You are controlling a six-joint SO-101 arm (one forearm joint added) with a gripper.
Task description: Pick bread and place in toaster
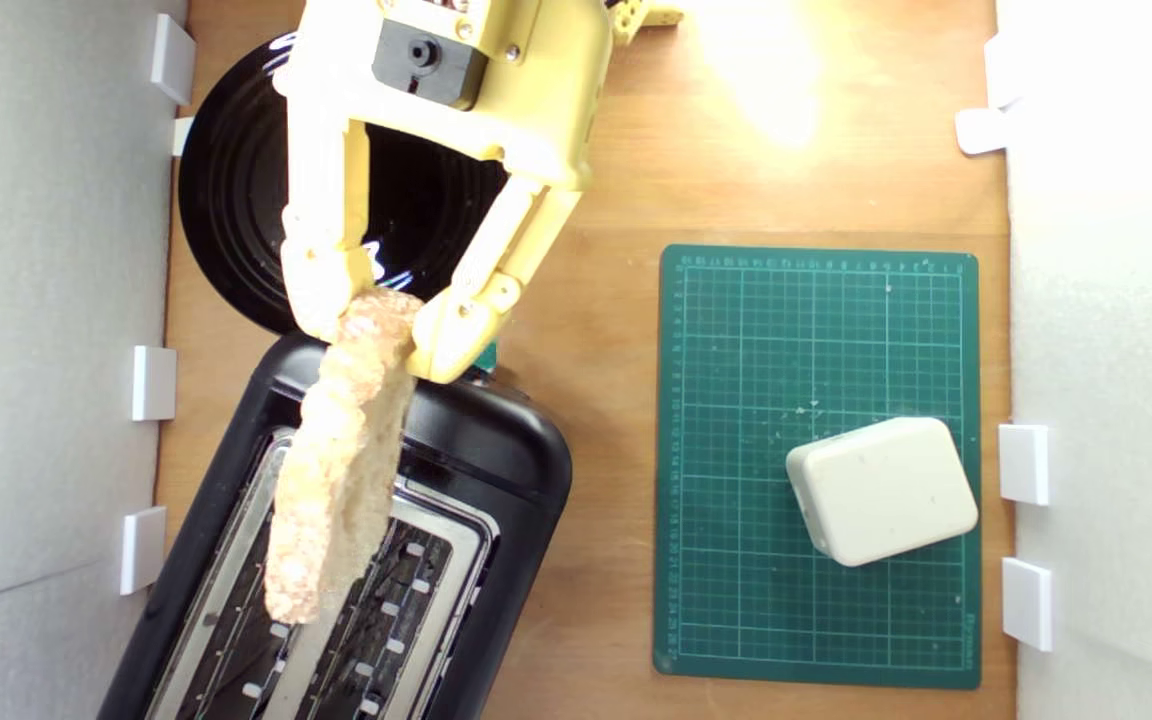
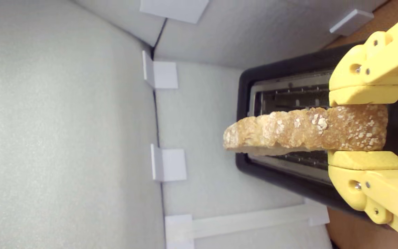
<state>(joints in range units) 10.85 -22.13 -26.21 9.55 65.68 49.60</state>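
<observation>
**Bread held on edge above the toaster**

The yellow jaws are pinching the bread [image 1: 341, 460] at one end, one pad on each flat face, as the wrist view shows plainly; the gripper [image 1: 368, 330] sits over the end of the toaster [image 1: 496, 470] nearest the plate. The slice [image 2: 306, 133] is carried on edge, brown oat-flecked crust facing the wrist camera. Its long axis runs away from the jaws along the length of the toaster, roughly in line with the slots [image 1: 376, 590], with the free end pointing toward the bottom of the exterior view. The bread is above the silver top panel and not down in a slot, as far as the pictures show; which slot it lines up with is hard to tell.

The black toaster stands aslant on a wooden table [image 1: 596, 300], at the exterior view's left, next to a round black plate [image 1: 236, 200] partly hidden by the arm. To the exterior view's right lies a green cutting mat [image 1: 736, 560] with an off-white block [image 1: 881, 490] on it. Pale foam walls [image 1: 46, 300] with white brackets enclose the table.

The toaster's far end is cut off by the frame; only a sliver of green shows beside one jaw.
</observation>
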